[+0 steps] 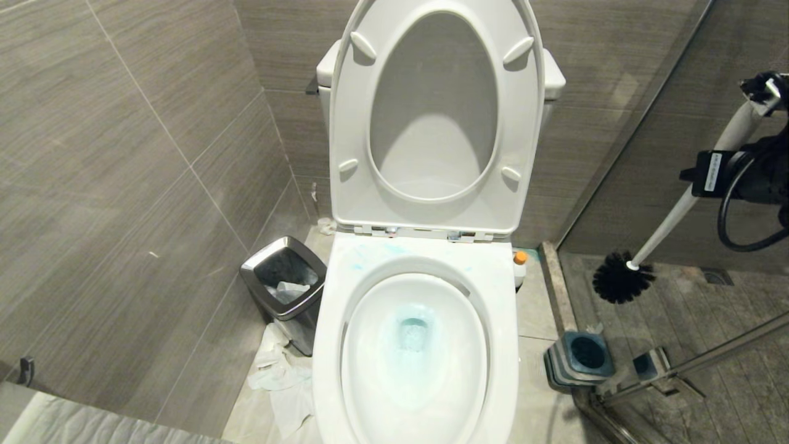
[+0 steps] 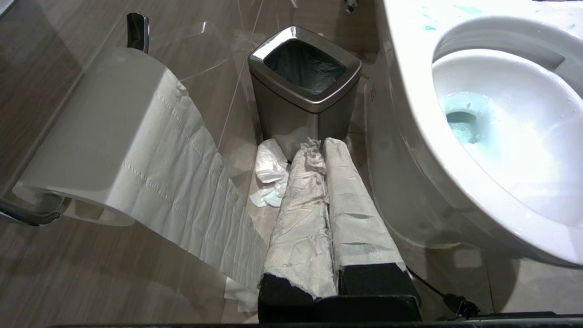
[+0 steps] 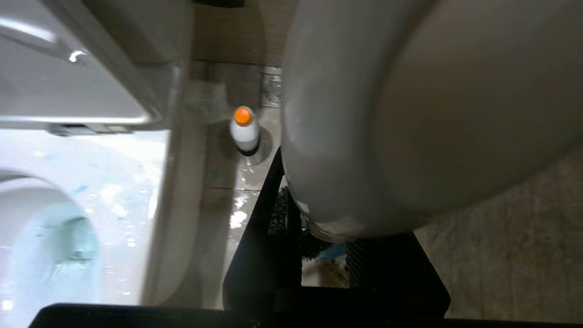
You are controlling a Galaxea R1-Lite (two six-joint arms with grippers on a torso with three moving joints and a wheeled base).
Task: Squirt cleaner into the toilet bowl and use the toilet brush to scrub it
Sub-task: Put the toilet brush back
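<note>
The white toilet bowl [image 1: 330,320] stands in the middle with its seat and lid raised. Light blue cleaner [image 1: 412,336] tints the water, and thin smears [image 1: 370,251] mark the back rim. At the right edge my right gripper [image 1: 709,174] is shut on the toilet brush [image 1: 669,222]. Its pale handle slants down to the black bristle head [image 1: 622,279], which hangs in the air right of the bowl. In the right wrist view the handle's wide end [image 3: 410,114] fills the space at the gripper [image 3: 319,228]. My left gripper [image 2: 324,150] is shut, its fingers wrapped in paper, low beside the bowl [image 2: 410,114].
A chrome-rimmed bin [image 1: 285,280] stands left of the bowl with crumpled tissue [image 1: 280,376] on the floor before it. A toilet roll [image 2: 104,136] hangs on the left wall. A white bottle with an orange cap [image 1: 520,262] and the blue-grey brush holder [image 1: 579,357] stand on the right, by a glass partition.
</note>
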